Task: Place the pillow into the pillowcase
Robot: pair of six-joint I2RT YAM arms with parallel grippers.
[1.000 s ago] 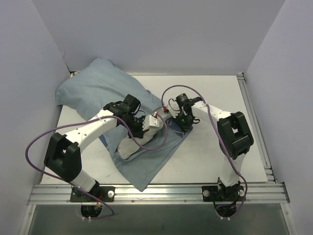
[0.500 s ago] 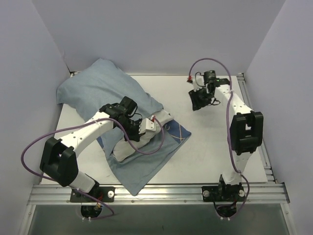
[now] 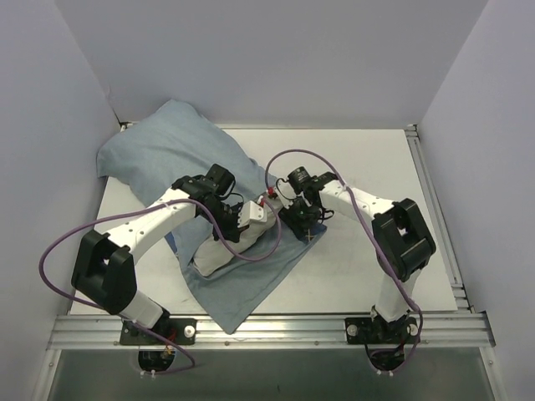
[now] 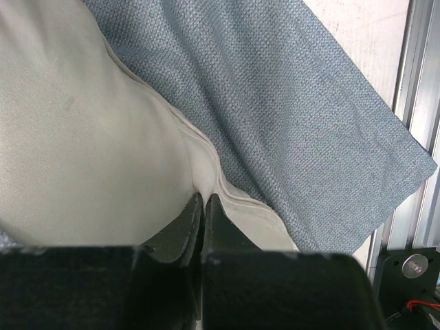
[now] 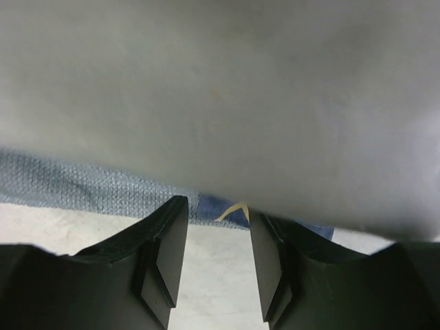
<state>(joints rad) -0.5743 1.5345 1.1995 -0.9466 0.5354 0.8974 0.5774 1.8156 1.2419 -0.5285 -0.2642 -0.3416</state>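
The pale grey-blue pillowcase [image 3: 163, 154] lies on the left of the table [image 3: 376, 159], bulging at its far end and flat toward the near edge. The white pillow [image 4: 82, 137] has its exposed end resting on that flat part. The left gripper [image 4: 203, 205] has its jaws pinched together on the pillow's seamed edge. Just to the right, the right gripper [image 5: 216, 227] has its jaws apart, low at the pillowcase's navy-printed hem.
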